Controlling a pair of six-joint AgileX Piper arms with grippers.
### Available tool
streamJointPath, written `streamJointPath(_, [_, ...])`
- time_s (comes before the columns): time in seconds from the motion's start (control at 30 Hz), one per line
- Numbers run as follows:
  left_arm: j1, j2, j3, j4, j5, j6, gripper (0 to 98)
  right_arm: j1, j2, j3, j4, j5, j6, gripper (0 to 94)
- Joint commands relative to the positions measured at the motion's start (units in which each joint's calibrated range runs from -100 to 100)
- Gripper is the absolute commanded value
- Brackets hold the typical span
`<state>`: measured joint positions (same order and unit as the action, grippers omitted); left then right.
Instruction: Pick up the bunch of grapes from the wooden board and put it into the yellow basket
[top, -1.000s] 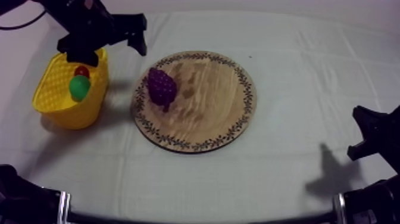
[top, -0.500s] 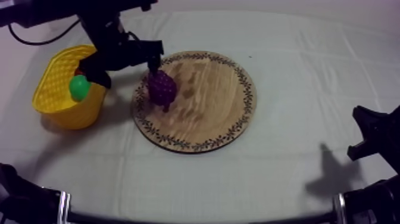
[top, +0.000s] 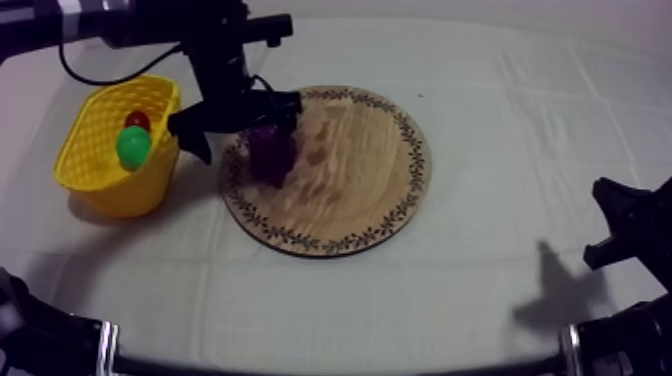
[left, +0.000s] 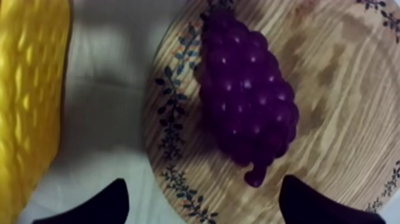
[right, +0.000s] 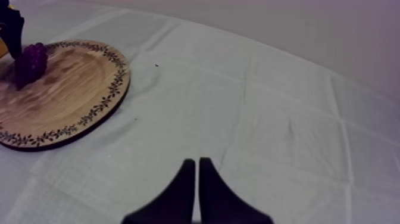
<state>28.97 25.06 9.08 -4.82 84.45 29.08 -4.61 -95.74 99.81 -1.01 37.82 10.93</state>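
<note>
**Left claw** (left: 205, 189): the fingers stand wide apart, with nothing gripped. In the top view, this claw (top: 240, 125) hangs over the near-basket edge of the wooden board (top: 350, 180).

**Bunch of grapes** (left: 247, 101): it lies directly ahead of the spread fingers. Its narrow stem end points into the gap between them, and neither fingertip touches it. The bunch (top: 270, 150) lies flat on the board (left: 333, 89), just inside the patterned rim.

**Yellow basket** (left: 24, 107): it stands outside one finger, past a strip of cloth, near the board but apart from it. The basket (top: 100, 170) holds a green toy fruit (top: 133, 147) and a small red fruit (top: 137, 119).

**Right claw** (right: 197, 164): the fingers lie pressed together as a narrow wedge, holding nothing. This claw is well above the bare table (top: 500, 300), well apart from the board (right: 65, 95) and the grapes (right: 31, 62).
</note>
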Motion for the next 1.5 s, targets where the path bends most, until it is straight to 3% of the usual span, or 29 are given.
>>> streamJointPath(0.0, [-0.05, 1.66, -1.39, 0.09, 0.01, 0.09, 94.2, 0.02, -0.01, -0.03, 0.01, 0.00, -0.01, 0.4])
streamJointPath(1.0, [-1.23, 20.02, -19.11, -0.60, 0.98, 1.11, 86.1, 0.02, -0.01, -0.03, 0.01, 0.00, -0.01, 0.4])
streamJointPath(1.47, [-1.09, 21.68, -20.83, -2.74, 0.00, 1.68, 55.2, 0.02, -0.01, -0.03, 0.01, 0.00, 0.03, 0.4])
